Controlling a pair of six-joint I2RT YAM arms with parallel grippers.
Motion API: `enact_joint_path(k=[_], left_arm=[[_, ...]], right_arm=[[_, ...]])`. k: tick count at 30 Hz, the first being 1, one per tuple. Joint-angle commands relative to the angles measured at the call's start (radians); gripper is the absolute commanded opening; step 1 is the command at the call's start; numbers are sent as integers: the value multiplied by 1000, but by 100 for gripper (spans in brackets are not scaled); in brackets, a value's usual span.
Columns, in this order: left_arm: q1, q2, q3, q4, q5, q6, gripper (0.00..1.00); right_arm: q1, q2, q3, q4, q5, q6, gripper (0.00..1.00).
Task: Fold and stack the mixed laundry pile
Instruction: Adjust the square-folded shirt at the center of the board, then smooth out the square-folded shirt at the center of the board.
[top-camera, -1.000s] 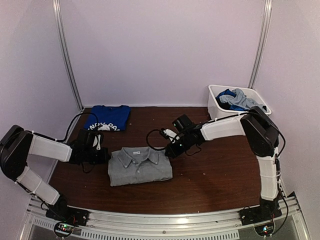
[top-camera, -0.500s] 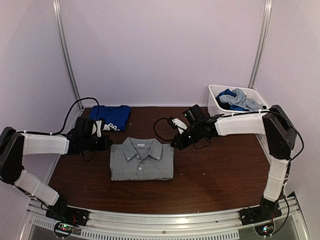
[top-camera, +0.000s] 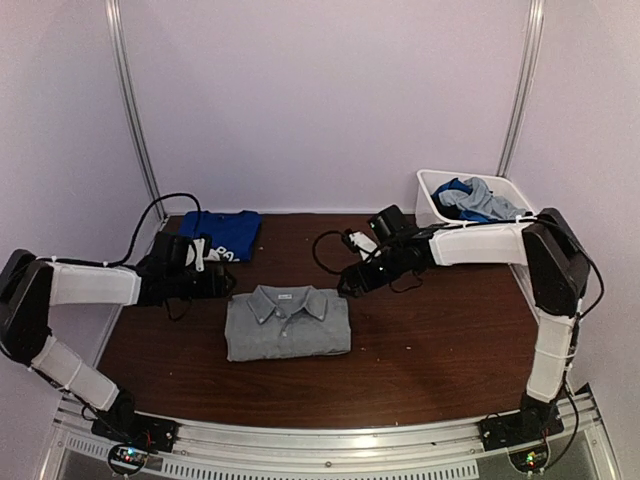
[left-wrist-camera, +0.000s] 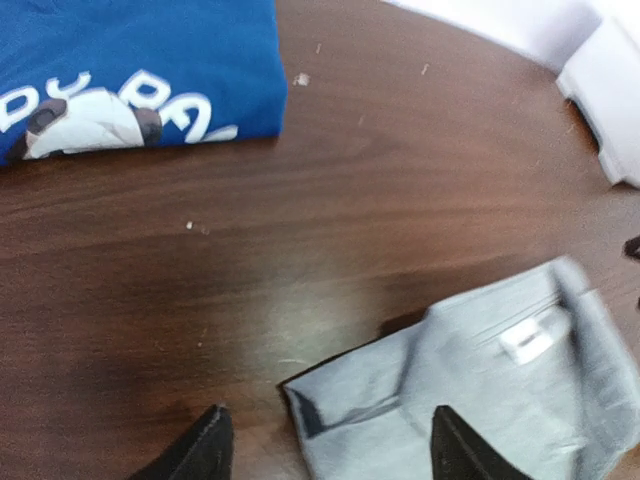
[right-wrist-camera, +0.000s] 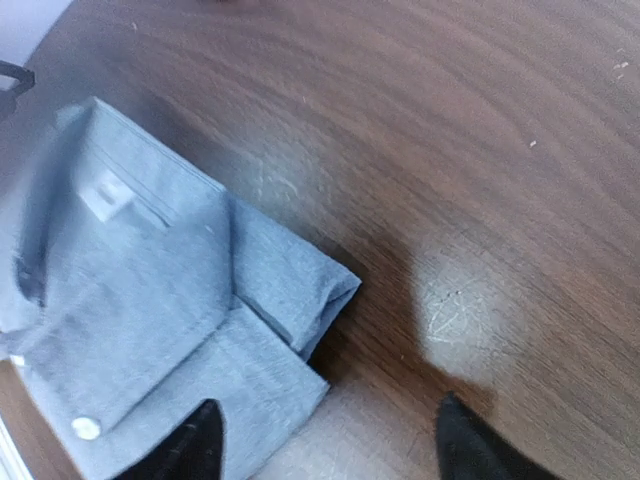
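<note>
On the table (top-camera: 440, 350), the white bin (top-camera: 432, 216) at two o'clock holds unfolded garments (top-camera: 472, 198). The grey shirt (top-camera: 288, 322) lies folded at centre, not yet stacked on the folded blue tee (top-camera: 222, 233) at ten o'clock. The left gripper (top-camera: 228, 285) and right gripper (top-camera: 346, 287) flank it, fingers spread and empty.

Count: you have 2 folded shirts out on the table (top-camera: 440, 335) and 1 bin (top-camera: 428, 212).
Tally for your log: grey shirt (top-camera: 288, 321), 1, lying mid-table; blue shirt (top-camera: 222, 236), 1, at the far left; so 1 grey plus 1 blue, 2 in all, each a separate folded shirt, not stacked. In the bin you can make out 1 blue piece (top-camera: 452, 188) and 1 grey piece (top-camera: 487, 200); the full number in there cannot be told. Arms, 2; grippers, 2: left gripper (top-camera: 226, 283) and right gripper (top-camera: 345, 287), 2 fingers each. Wall rails, 2: left rail (top-camera: 131, 110), right rail (top-camera: 522, 85).
</note>
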Motion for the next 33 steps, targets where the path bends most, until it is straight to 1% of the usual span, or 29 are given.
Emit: enact_joint_path(k=[1,3,5,7,10,13,15,16,22,23,27,29,31,33], left_arm=[[-12,-252,-26,4,91,-21,75],[-49,-324,-66,14,171,-43,77],[-104,-363,-107,57,239,-80,80],[-152,-377,-157,154,327,-144,86],[-220,-365,-207,276,390,-215,92],[-282,-308,-214,306,384,-224,94],[-292,-243,-242,382,396,-256,94],[-292,-209,-253,417,398,-266,94],[-275,2,-248,477,346,-259,95],[-263,37,-254,502,331,-268,95],[-193,156,-308,631,357,-317,95],[-185,169,-318,625,343,-303,96],[-185,147,-325,594,341,-280,96],[-187,96,-314,540,353,-249,96]], right_arm=[[-5,-261,-58,-1,-77,61,91],[-1,-327,-128,68,-232,134,99],[22,-355,-208,193,-371,265,100],[66,-349,-284,352,-474,379,100],[134,-288,-351,560,-539,515,100],[191,-190,-359,692,-561,583,100],[198,-128,-360,750,-579,613,100],[194,-101,-359,771,-587,624,100],[124,18,-414,865,-613,660,100],[115,37,-425,880,-614,666,99],[93,99,-471,931,-610,686,98],[92,106,-489,951,-610,695,97],[96,73,-501,956,-624,699,95],[96,-10,-483,884,-638,657,95]])
